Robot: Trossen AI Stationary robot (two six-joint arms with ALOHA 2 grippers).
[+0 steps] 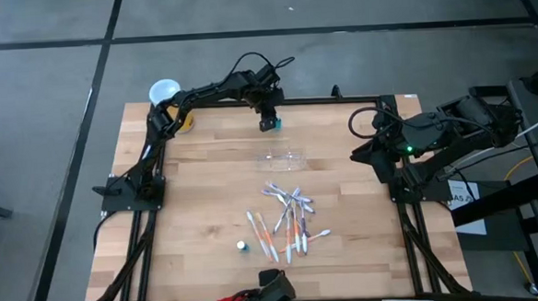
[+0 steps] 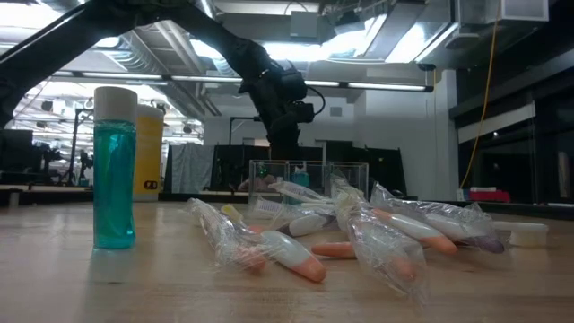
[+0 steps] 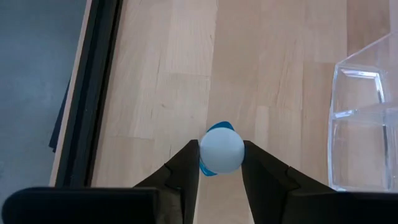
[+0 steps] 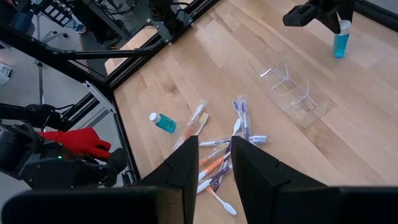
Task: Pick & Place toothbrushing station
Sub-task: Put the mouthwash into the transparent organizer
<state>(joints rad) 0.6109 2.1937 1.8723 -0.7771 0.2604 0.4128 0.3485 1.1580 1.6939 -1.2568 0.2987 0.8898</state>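
Station untouched — task barely begun.
Left end effector (image 3: 221,163) grips a blue bottle (image 3: 219,152); toothbrushing station (image 1: 280,157) sits just beside it — unmoved.

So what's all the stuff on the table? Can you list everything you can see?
Toothbrushing station: one, clear plastic, middle of the table toward the far edge.
Wrapped toothbrushes: a loose pile, white, orange and blue, nearer the front, count hard to tell.
Small bottle: one, blue with white cap, standing left of the pile.
Second small bottle: one, blue with white cap, at the far edge, between the left gripper's fingers.
Yellow cylinder: one, white lid, far left corner.
Table: one, light wood, black frame.
Left gripper: far edge, closed on the second bottle.
Right gripper: over the table's right side, waiting.
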